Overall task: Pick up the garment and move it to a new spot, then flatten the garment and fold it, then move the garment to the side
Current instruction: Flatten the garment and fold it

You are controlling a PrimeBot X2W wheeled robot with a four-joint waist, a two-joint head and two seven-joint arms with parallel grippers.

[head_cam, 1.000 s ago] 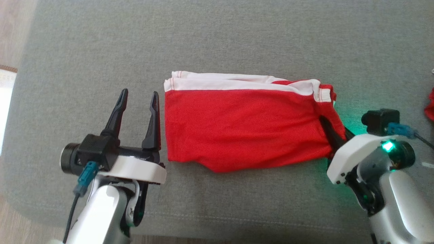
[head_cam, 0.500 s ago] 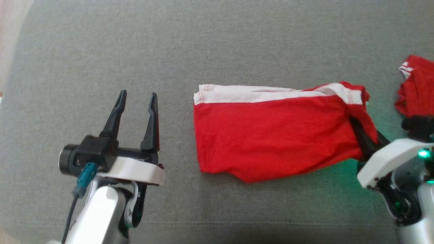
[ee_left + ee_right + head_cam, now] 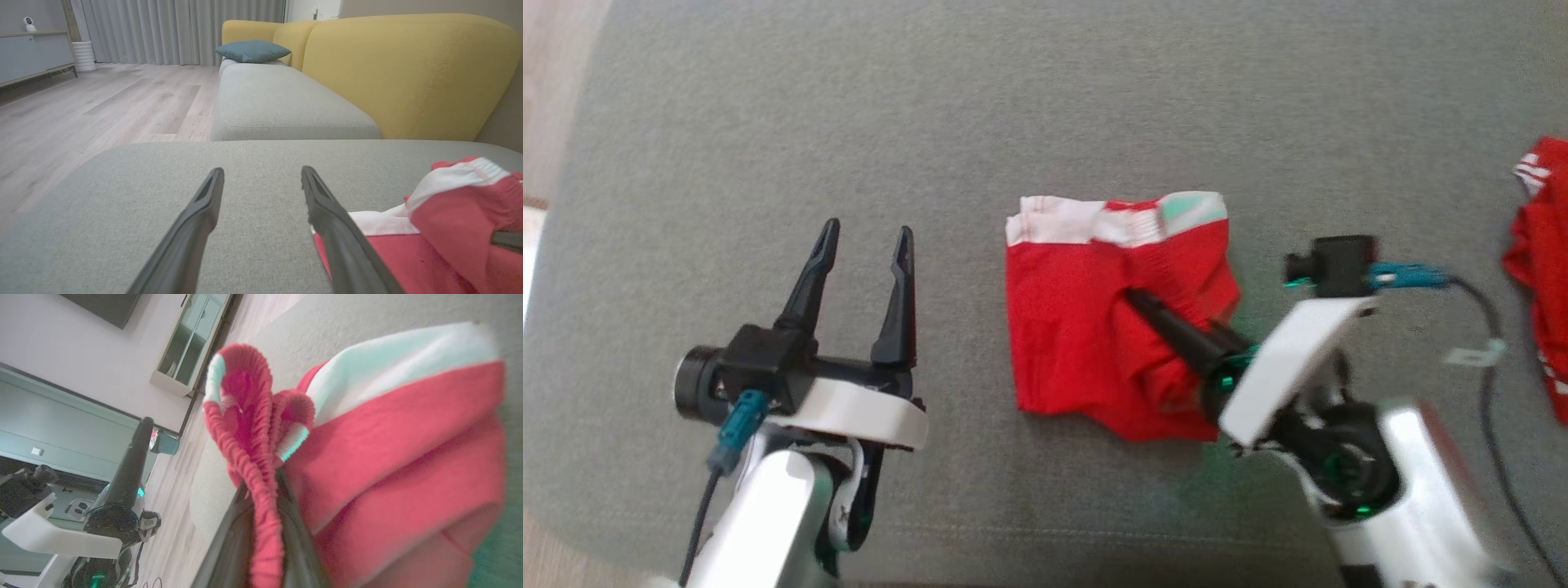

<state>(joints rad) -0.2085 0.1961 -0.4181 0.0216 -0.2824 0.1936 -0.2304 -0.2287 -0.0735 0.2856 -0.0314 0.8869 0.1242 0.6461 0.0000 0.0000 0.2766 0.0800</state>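
The garment [image 3: 1086, 327] is red with a white band along its far edge and lies on the grey cushion [image 3: 1045, 122], its right half lifted and doubled over the left half. My right gripper [image 3: 1135, 300] is shut on the garment's gathered red edge [image 3: 265, 506], reaching over it from the right. My left gripper [image 3: 866, 245] hovers open and empty just left of the garment [image 3: 429, 228], fingers apart over bare cushion [image 3: 163, 171].
A second red cloth with white stripes [image 3: 1539, 269] lies at the cushion's right edge. A yellow backrest [image 3: 408, 69] and a teal pillow [image 3: 252, 50] stand beyond my left gripper. Wooden floor [image 3: 556, 73] borders the cushion on the left.
My right gripper has carried the garment's right end leftward over the rest, halving its visible width. The head camera shifted. The left gripper stayed open in place.
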